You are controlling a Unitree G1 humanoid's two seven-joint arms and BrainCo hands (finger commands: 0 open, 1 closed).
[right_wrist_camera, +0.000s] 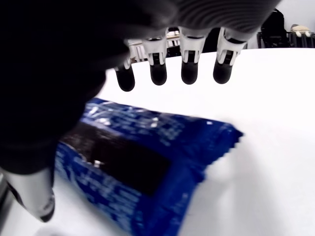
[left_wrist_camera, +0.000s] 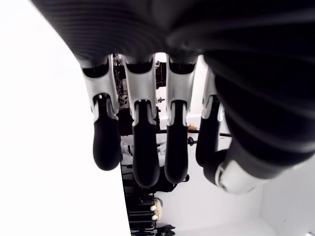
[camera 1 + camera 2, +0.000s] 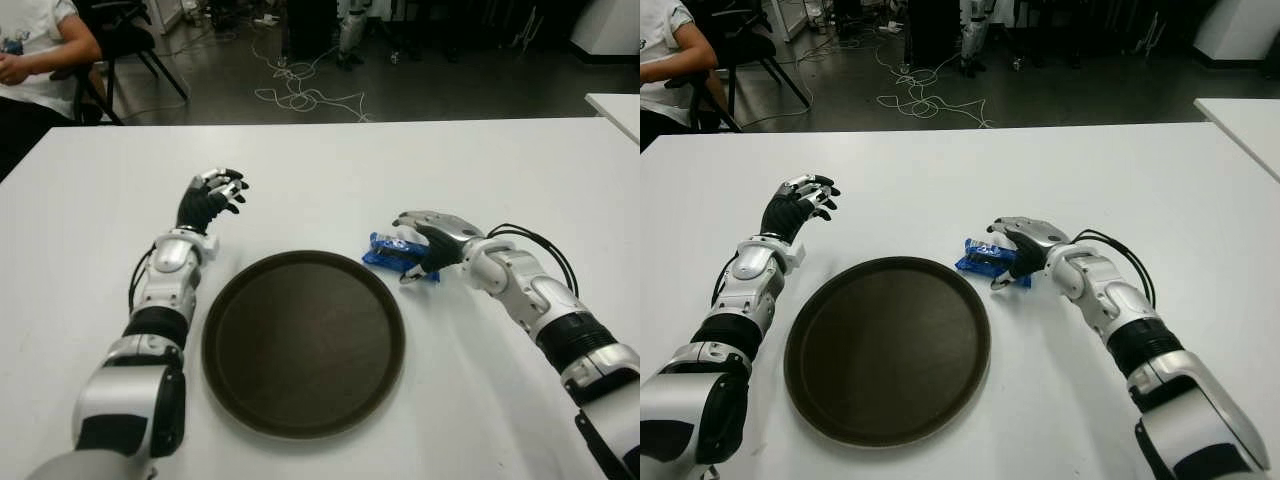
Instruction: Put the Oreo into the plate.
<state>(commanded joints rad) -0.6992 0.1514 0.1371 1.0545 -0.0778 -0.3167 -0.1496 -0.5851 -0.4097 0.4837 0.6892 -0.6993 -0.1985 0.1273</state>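
Surface: white tabletop (image 3: 330, 180), with a cabled floor and a seated person (image 3: 35, 50) beyond its far edge.
Oreo: your blue pack (image 3: 392, 256) lies on the tabletop just right of the plate (image 3: 303, 342) rim, long axis running left-right.
Right hand: yours (image 3: 425, 246) sits over the pack, fingers (image 1: 189, 69) spread, thumb beside it, not clamped.
Left hand: (image 3: 210, 198) far-left of the plate, loosely curled, empty.
Nearer hand: right; the plate lies to its left.

a blue oreo packet (image 3: 396, 257) lies flat on the white table just right of the round dark plate (image 3: 303, 341).
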